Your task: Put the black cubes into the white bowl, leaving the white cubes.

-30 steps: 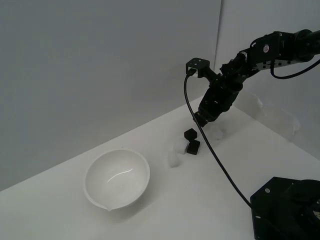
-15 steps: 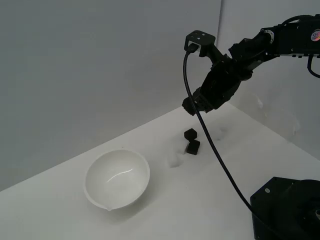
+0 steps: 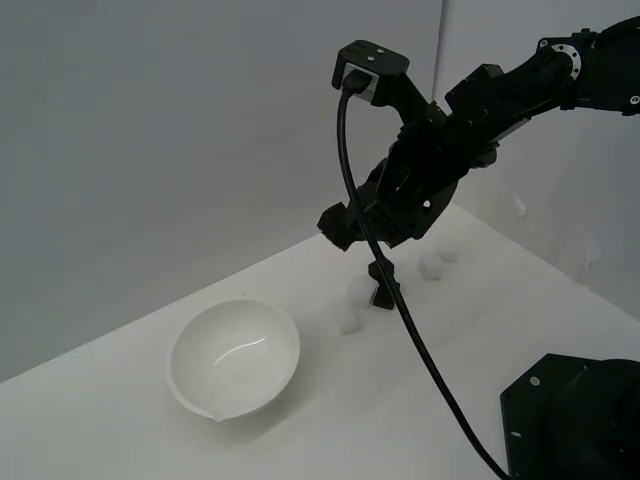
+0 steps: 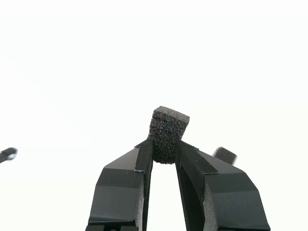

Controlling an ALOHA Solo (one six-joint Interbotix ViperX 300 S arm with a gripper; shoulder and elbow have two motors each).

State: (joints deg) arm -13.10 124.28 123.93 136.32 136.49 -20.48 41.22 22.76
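1. Gripper (image 4: pixel 163 151) pinches one black cube (image 4: pixel 167 134) between its two fingertips, the cube's top standing clear above them in the wrist view
2. Seen from the exterior view, the gripper (image 3: pixel 338 228) hangs in the air above the table (image 3: pixel 420 400), near the remaining cubes
3. Two more black cubes sit on the table just beyond the bowl, partly behind the cable (image 3: pixel 400 310)
4. White cubes (image 3: pixel 347 320) lie beside them; two more (image 3: pixel 438 262) rest farther toward the exterior view's right
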